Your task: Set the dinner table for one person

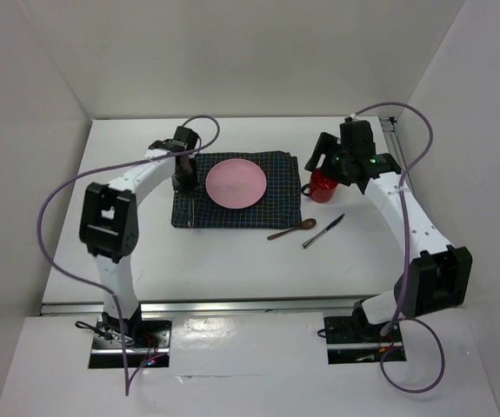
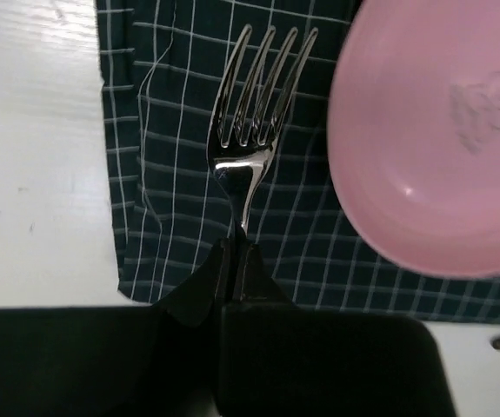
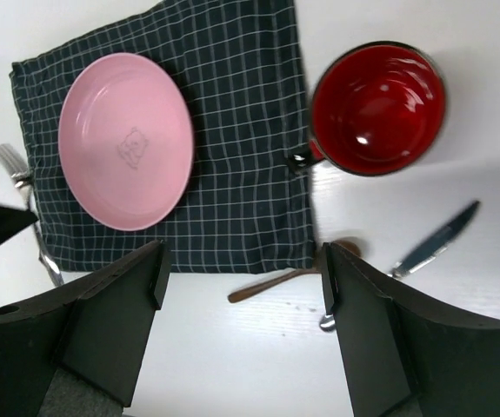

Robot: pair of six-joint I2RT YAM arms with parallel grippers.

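Observation:
On the white dinner table (image 1: 232, 261) lies a dark navy checked mat (image 1: 276, 187) with a pink plate (image 1: 236, 183) on it. My left gripper (image 1: 183, 178) is shut on the handle of a silver fork (image 2: 254, 130), held low over the mat's left strip (image 2: 171, 174) beside the plate (image 2: 441, 148), tines pointing away. My right gripper (image 1: 317, 159) is open and empty, high above the mat's right edge. A red mug (image 1: 322, 187) stands just right of the mat. A brown spoon (image 1: 290, 229) and a silver-handled knife (image 1: 323, 231) lie on the table in front of the mug.
White walls enclose the table on the left, back and right. A metal rail (image 1: 232, 306) runs along the near edge. In the right wrist view the mug (image 3: 378, 109), spoon (image 3: 276, 282), knife (image 3: 432, 243), plate (image 3: 126, 139) and fork (image 3: 10, 161) all show.

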